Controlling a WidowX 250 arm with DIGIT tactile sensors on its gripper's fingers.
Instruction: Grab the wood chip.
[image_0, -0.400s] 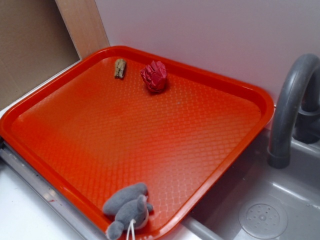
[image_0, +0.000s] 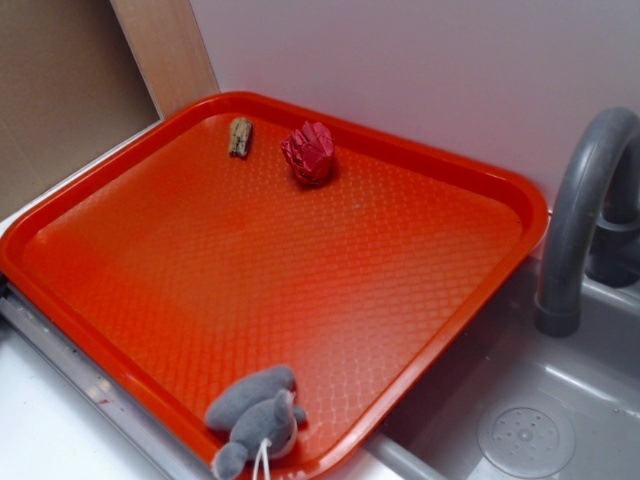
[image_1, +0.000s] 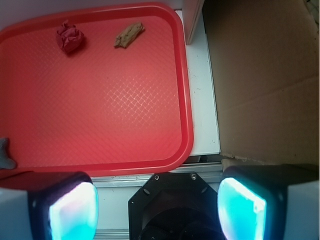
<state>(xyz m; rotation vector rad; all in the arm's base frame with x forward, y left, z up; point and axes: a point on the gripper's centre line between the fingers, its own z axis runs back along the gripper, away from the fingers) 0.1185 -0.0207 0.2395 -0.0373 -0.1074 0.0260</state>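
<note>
The wood chip (image_0: 240, 137) is a small tan-brown piece lying at the far left corner of the orange tray (image_0: 430, 170). In the wrist view it lies near the tray's top right (image_1: 129, 34). My gripper (image_1: 157, 205) is open and empty, its two cyan-lit pads wide apart, high over the tray's near edge (image_1: 150, 165) and far from the chip. The gripper does not show in the exterior view.
A red crumpled paper ball (image_0: 309, 152) sits right of the chip; in the wrist view it lies left of it (image_1: 69, 37). A grey plush toy (image_0: 255, 412) lies at the tray's front edge. A grey faucet (image_0: 580, 210) and sink (image_0: 525, 435) are at right. Cardboard (image_1: 265, 75) stands beside the tray.
</note>
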